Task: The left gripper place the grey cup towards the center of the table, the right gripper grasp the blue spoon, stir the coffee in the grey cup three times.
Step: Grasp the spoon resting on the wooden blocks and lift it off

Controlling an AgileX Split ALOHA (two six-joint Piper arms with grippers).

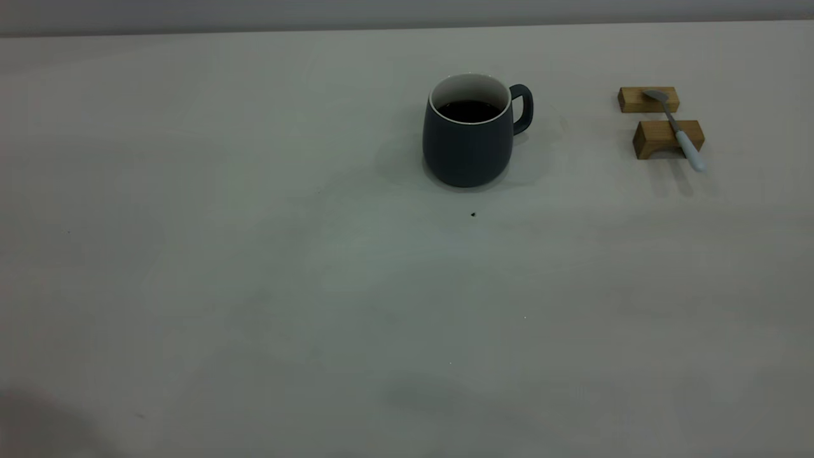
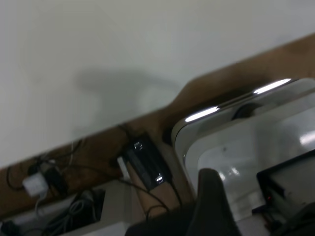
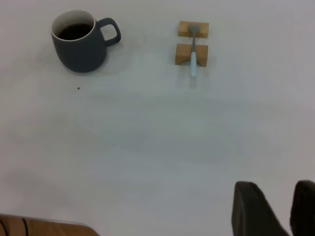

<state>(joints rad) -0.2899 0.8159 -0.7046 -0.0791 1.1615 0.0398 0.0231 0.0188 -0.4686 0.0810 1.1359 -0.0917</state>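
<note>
We see the rounded slate-grey mug (image 1: pixel 469 149) of dark coffee (image 1: pixel 469 111) upright on the pale table (image 1: pixel 254 286), handle at three o'clock toward two tan wooden blocks (image 1: pixel 658 119) bearing the pale-blue-handled spoon (image 1: pixel 675 127). Nothing crowds either. Right gripper (image 3: pixel 275 209) hangs well apart, fingers spread; the left's we cannot tell.

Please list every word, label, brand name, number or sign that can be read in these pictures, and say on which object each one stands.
No text can be read in any view.
The grey cup: plain, no print.
The blue spoon and the two wooden blocks: no marks.
The table: only a tiny dark speck, not a sign.
The small black device beyond the table edge in the left wrist view: any marking is too blurred to read.
</note>
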